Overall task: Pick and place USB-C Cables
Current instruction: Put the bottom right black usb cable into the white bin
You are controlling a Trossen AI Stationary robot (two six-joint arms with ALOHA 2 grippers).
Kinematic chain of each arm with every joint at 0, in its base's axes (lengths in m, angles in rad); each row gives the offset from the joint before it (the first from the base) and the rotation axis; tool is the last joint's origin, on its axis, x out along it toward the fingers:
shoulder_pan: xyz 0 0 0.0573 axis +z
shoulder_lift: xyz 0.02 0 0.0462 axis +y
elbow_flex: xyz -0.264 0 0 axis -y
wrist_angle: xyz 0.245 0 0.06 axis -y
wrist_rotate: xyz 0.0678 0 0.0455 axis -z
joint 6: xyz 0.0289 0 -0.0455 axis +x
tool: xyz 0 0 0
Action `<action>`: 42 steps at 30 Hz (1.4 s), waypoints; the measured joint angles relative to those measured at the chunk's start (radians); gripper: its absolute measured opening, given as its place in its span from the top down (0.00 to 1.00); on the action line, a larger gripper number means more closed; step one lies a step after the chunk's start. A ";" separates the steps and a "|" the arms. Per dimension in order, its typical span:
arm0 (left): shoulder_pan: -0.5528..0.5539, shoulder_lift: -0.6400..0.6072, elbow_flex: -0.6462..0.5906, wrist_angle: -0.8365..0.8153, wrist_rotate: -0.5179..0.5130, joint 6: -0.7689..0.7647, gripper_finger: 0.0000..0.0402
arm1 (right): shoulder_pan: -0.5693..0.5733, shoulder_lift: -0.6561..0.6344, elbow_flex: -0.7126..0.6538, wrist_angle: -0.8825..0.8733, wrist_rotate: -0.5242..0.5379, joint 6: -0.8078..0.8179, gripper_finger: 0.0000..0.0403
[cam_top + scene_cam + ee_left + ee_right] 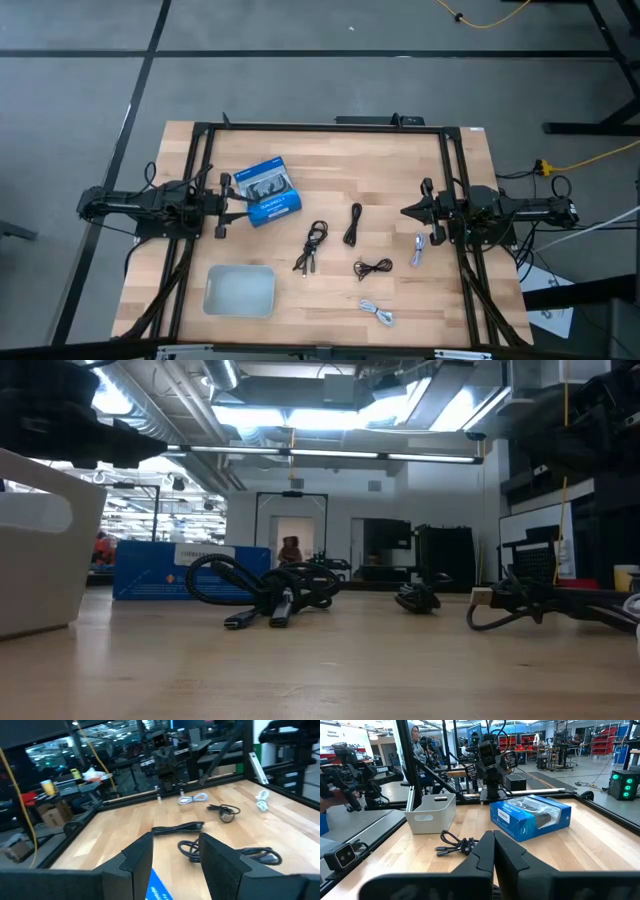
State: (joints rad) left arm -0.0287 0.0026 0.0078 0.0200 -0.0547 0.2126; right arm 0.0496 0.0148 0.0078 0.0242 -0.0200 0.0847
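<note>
Five small cable bundles lie on the wooden table [440, 160]. Three are black: one [314, 246] left of centre, one [353, 224] at centre, one [373, 267] nearer the front. Two are white: one [418, 248] in front of my right gripper and one [378, 313] by the near edge. My left gripper [228, 200] is open and empty at the left side of the blue box [265, 190]; a corner of the box [157, 890] shows low between its fingers. My right gripper [405, 212] is shut and empty at the table's right.
A white bin [240, 290] stands at the near left and also shows in the right wrist view [430, 812]. A black frame [320, 127] runs along the table's far and side edges. Bare wood lies between the cables and the far edge. People show in the room beyond.
</note>
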 joint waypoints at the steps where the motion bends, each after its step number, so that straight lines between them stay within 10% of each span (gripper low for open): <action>1: 0.000 0.000 0.000 0.000 0.000 0.000 0.62 | 0.000 0.000 0.000 0.000 0.000 0.000 0.98; 12: 0.000 0.000 0.000 0.154 0.095 -0.218 0.62 | 0.000 0.000 0.000 0.023 0.000 -0.011 0.98; 24: 0.000 0.000 0.000 0.262 -0.187 -0.193 0.62 | 0.000 0.000 0.000 0.179 0.019 0.075 0.98; 42: 0.000 0.001 0.000 0.231 -0.138 -0.330 0.62 | 0.000 0.000 0.000 0.191 0.000 0.124 0.98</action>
State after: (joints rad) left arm -0.0284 0.0040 0.0078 0.2513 -0.1926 -0.1172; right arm 0.0498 0.0151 0.0078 0.2156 -0.0201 0.2086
